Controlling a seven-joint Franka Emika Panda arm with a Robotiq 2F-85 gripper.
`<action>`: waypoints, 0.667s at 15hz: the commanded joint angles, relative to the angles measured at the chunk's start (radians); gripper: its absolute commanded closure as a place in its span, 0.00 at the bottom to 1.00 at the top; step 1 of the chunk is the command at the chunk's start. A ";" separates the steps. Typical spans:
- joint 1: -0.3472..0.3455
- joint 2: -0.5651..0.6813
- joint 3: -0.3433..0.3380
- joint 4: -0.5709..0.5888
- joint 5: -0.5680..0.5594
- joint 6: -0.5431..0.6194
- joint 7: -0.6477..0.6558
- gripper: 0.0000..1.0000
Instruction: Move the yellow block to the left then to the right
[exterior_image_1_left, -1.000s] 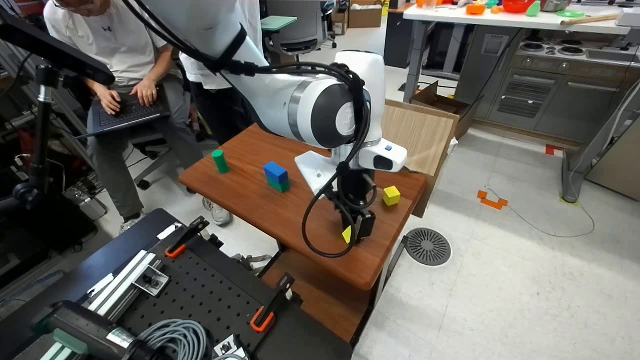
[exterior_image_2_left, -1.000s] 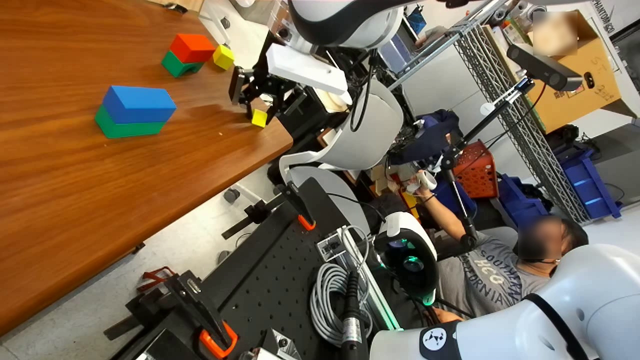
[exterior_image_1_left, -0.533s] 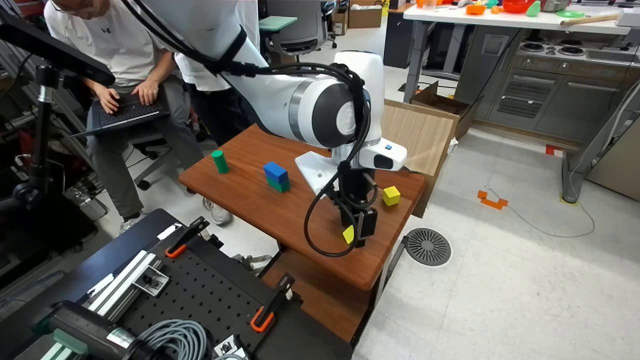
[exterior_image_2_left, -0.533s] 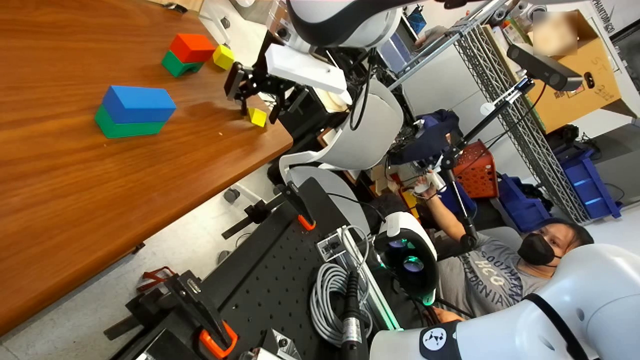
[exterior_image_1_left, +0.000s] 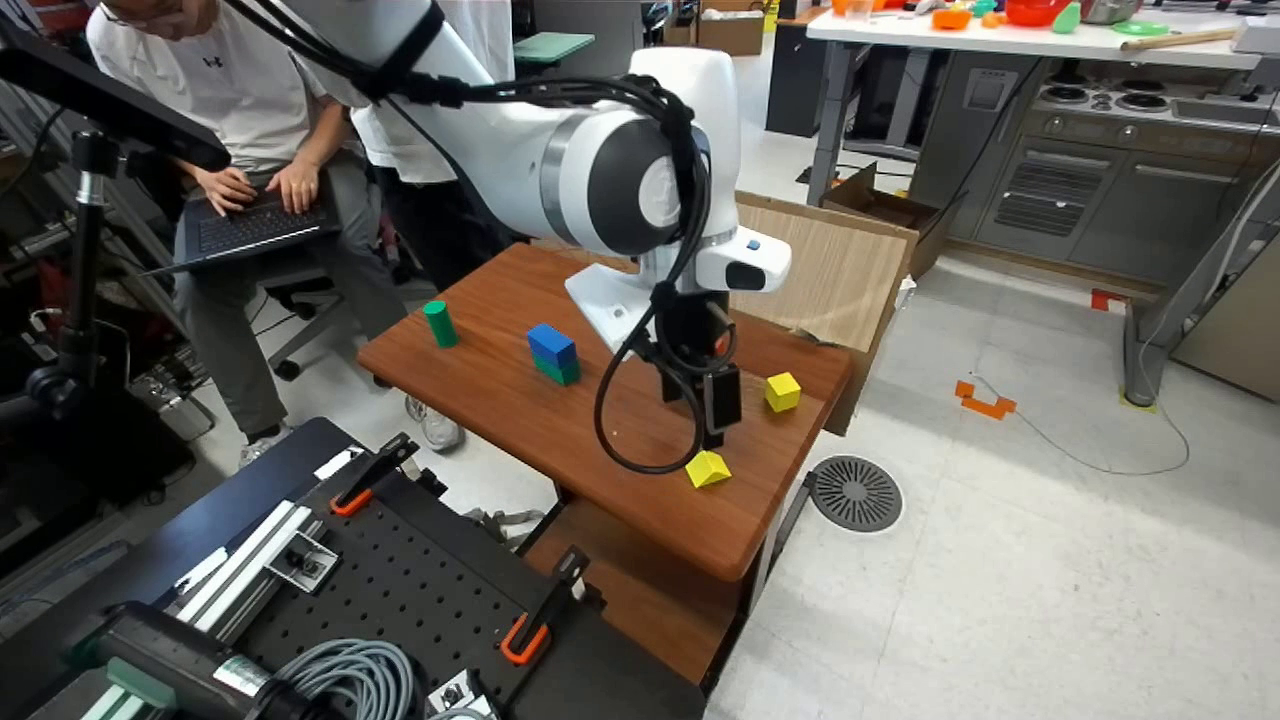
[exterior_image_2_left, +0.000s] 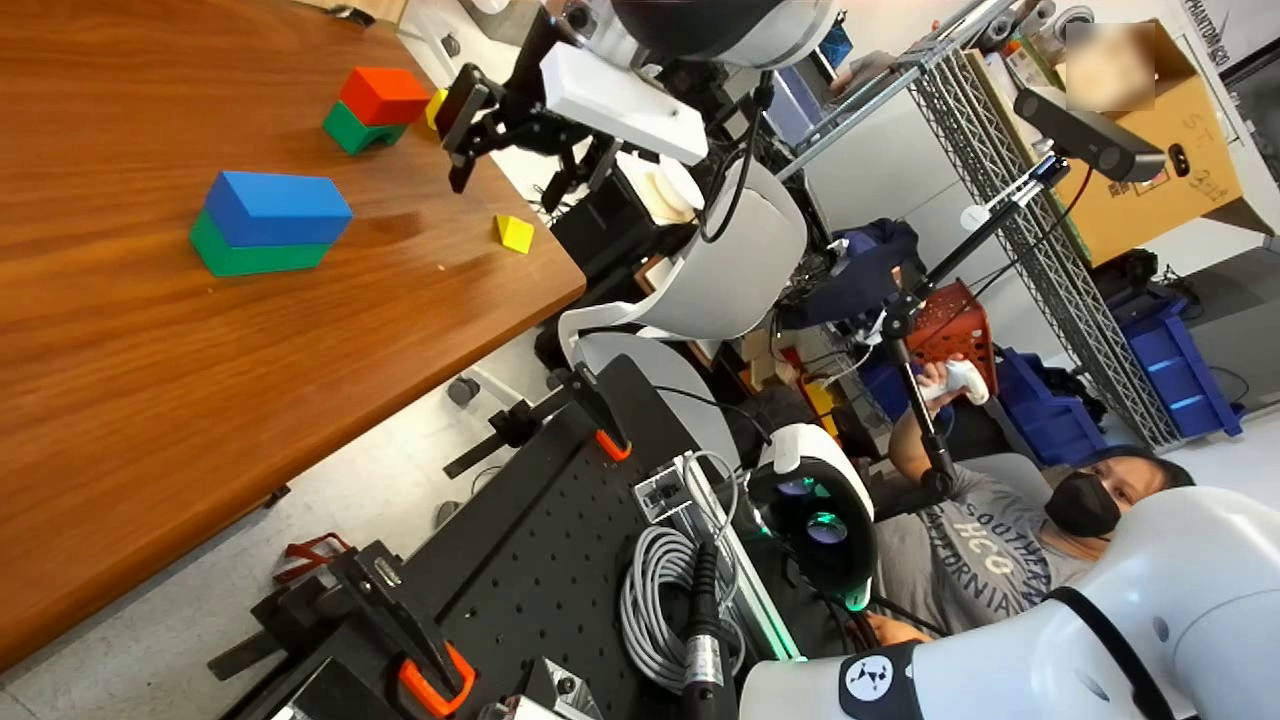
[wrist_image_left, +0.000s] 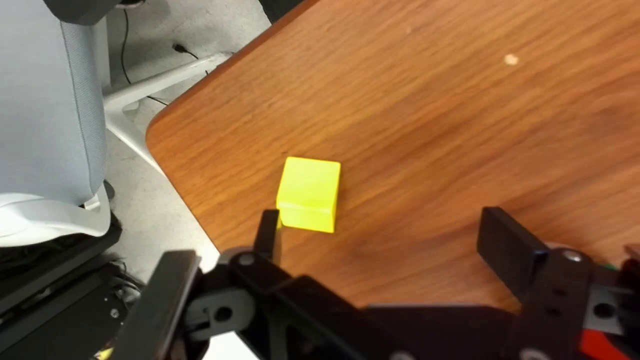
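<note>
The yellow block (exterior_image_1_left: 708, 469) lies on the wooden table near its corner, showing a wedge-like outline in an exterior view. It appears in the other outside camera's picture too, as a small yellow block (exterior_image_2_left: 515, 235) below the fingers. My gripper (exterior_image_2_left: 505, 188) hangs above the table, jaws spread wide and holding nothing. In the wrist view the yellow block (wrist_image_left: 309, 195) sits just ahead of the left-hand finger (wrist_image_left: 267, 232), whose tip slightly overlaps its lower corner. Bare wood shows between the fingertips of the gripper (wrist_image_left: 382, 220).
A second yellow block (exterior_image_1_left: 782, 392), a cube, stands near the table's far side. A red block (exterior_image_2_left: 385, 97) rests on a green one (exterior_image_2_left: 360, 130). A blue block (exterior_image_2_left: 280, 205) tops another green block (exterior_image_2_left: 265, 255). A green cylinder (exterior_image_1_left: 440, 324) stands at the table's far end.
The jaws have opened around the yellow block and the gripper has risen off it, shifting back from the table corner. The block has stayed on the table.
</note>
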 joint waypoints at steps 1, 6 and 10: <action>0.006 -0.213 0.037 -0.184 -0.008 0.063 -0.091 0.00; -0.015 -0.411 0.100 -0.326 0.026 0.065 -0.215 0.00; -0.019 -0.410 0.118 -0.316 0.023 0.048 -0.220 0.00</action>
